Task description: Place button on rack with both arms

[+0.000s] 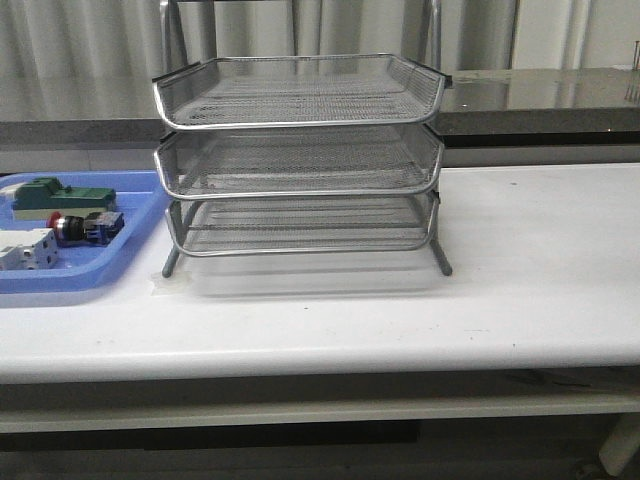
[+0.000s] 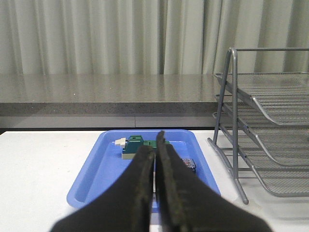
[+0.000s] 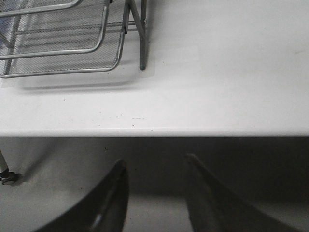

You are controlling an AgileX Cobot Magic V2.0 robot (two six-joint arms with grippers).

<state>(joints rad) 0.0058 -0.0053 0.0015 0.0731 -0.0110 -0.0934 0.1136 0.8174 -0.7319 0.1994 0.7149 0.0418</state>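
Observation:
The button (image 1: 72, 228), with its red cap and black-and-blue body, lies on its side in the blue tray (image 1: 130, 245) at the table's left. In the left wrist view only its blue end (image 2: 189, 163) shows beside my fingers. The rack (image 1: 298, 150), a three-tier silver wire stand, occupies the table's middle, and its side frame (image 2: 234, 121) stands right of the tray. My left gripper (image 2: 154, 142) is shut and empty, hovering short of the tray. My right gripper (image 3: 155, 162) is open and empty, above and out past the table's front edge, well short of the rack's corner leg (image 3: 142, 48). Neither arm appears in the front view.
A green block (image 1: 52, 195) and a white boxy switch (image 1: 25, 250) share the blue tray with the button. A dark stone counter (image 1: 540, 95) and curtains run behind the table. White tabletop (image 1: 540, 250) stretches right of the rack.

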